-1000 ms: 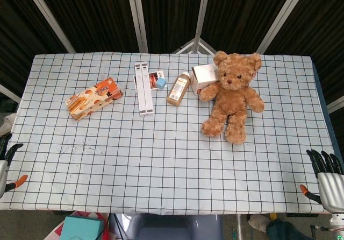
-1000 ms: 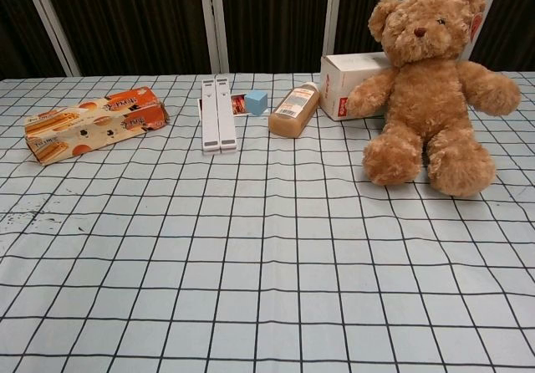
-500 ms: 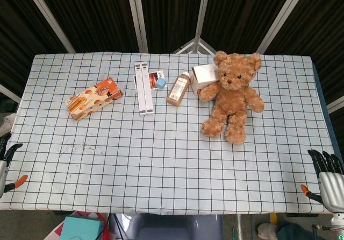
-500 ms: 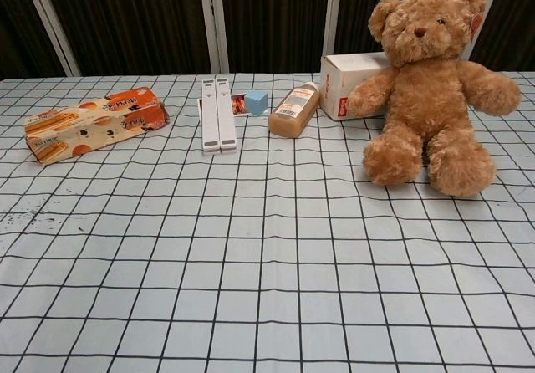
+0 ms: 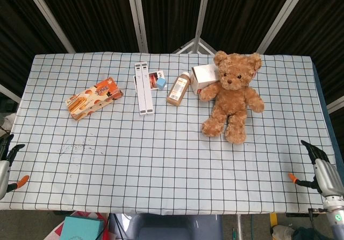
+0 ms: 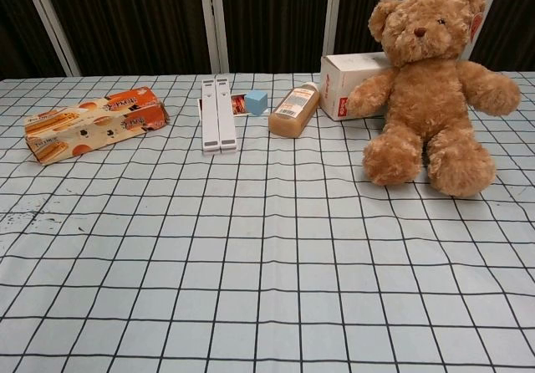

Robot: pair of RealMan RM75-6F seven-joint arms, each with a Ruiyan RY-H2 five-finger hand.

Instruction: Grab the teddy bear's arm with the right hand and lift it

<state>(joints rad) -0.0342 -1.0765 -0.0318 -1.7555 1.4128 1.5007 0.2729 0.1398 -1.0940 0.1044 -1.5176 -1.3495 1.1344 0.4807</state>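
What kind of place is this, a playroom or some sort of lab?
Probably a robot test bench: a checked tablecloth set with a brown plush teddy bear and an orange snack box, dark curtains behind, and a robot right hand at the edge.

You get bright, even overhead light on the white black-gridded cloth counter [image 5: 161, 159]. Shadows fall soft and short under the fuzzy brown plush teddy bear [image 6: 430, 97]. Backdrop stays dark. Both views are sharp, without glare; grid lines bow slightly toward the head view's edges.
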